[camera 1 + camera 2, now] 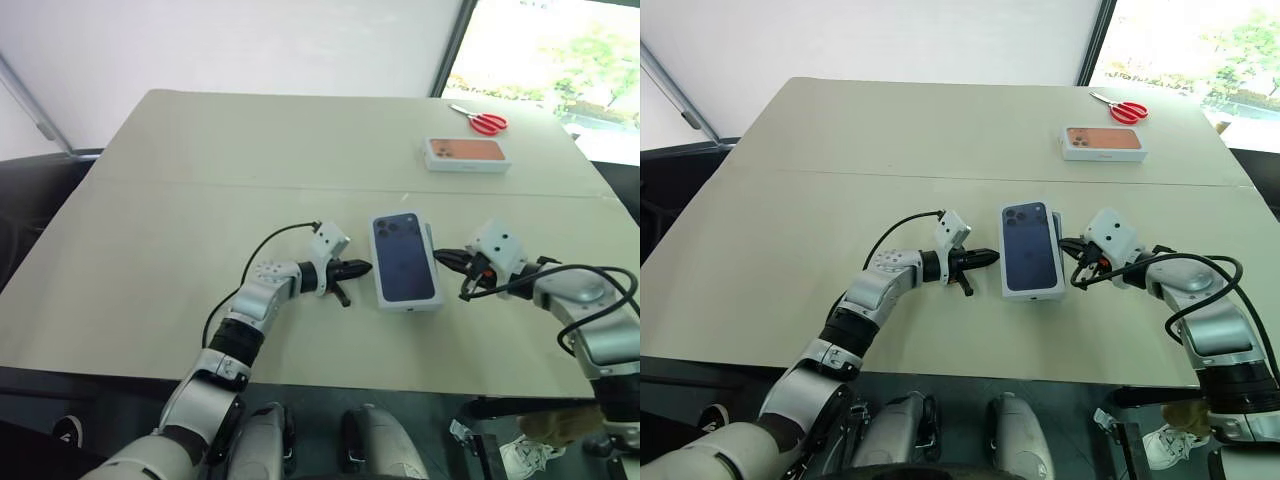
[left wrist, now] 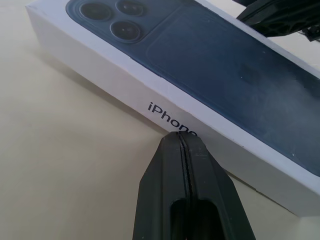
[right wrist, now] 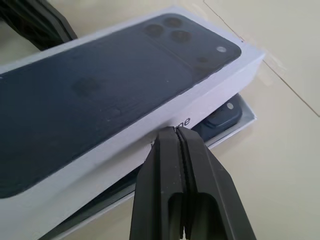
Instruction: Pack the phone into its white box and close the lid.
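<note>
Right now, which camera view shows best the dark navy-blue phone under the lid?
The right wrist view: the phone peeks from the shallow white box beneath the skewed lid. Head views show a sliver; the left wrist view shows the lid.

Head cameras look down across the beige table [image 1: 200,200]; both wrist cameras crowd the white blue-topped cardboard lid [image 2: 165,95] from opposite sides.

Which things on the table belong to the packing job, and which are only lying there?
Job: lid, sitting crooked over the white box; phone inside.
Lying about: box with orange phone picture; red scissors.
</note>
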Controlling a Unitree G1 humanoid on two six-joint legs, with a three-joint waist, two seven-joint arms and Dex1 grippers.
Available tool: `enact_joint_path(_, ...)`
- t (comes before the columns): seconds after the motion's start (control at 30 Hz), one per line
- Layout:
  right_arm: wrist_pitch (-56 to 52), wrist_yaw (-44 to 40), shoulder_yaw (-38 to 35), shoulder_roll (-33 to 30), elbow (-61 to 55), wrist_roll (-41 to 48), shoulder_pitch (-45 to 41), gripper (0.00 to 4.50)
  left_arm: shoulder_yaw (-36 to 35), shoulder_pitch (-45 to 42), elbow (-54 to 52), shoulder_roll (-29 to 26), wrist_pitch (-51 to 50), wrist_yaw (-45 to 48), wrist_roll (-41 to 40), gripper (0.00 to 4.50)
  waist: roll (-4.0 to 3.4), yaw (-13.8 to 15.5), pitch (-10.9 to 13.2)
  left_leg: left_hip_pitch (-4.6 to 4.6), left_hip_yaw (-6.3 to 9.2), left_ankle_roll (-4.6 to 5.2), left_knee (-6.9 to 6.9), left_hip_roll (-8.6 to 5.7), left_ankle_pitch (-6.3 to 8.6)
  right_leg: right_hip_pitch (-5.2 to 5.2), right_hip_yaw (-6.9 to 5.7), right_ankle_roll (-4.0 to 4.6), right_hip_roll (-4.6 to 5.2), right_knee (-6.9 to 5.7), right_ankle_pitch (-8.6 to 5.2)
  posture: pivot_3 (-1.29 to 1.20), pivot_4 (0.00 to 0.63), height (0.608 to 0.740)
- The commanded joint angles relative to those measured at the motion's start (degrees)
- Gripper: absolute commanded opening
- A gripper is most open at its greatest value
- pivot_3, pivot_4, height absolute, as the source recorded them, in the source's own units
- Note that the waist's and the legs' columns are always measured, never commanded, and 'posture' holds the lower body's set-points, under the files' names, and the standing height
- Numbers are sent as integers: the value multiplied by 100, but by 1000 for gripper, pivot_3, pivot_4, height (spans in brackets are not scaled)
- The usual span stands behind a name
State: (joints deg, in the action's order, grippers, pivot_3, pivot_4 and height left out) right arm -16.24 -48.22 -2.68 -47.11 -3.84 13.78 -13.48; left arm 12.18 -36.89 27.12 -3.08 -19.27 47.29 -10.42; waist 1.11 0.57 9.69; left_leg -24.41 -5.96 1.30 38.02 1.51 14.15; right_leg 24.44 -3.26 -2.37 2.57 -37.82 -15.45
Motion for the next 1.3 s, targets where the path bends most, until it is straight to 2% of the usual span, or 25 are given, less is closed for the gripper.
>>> enact_joint_path(0.03,-162,19,-80,114,-307,118,-59,45,-32,-184,5,96,142,8,-13,0,0,9,0,0,0,0,0,0,0,0,0,0,0,-1,0,0,150,740)
enact_joint_path(0.53,-121,-113,-260,8,-268,-79,113,45,-167,-490,106,342,163,-177,-59,0,0,16,0,-2,0,0,2,-2,0,0,0,0,0,-1,0,0,150,740)
enact_joint_path(0.9,7,-99,-338,16,25,-249,60,45,26,-503,235,589,224,-124,55,0,0,13,0,-1,-1,0,3,-3,0,0,0,0,0,-4,0,0,150,740)
enact_joint_path(1.3,39,-139,-270,7,-145,-423,340,45,66,-417,197,498,279,-66,148,0,0,17,0,-2,0,0,4,-4,0,0,0,-1,0,-4,0,0,150,740)
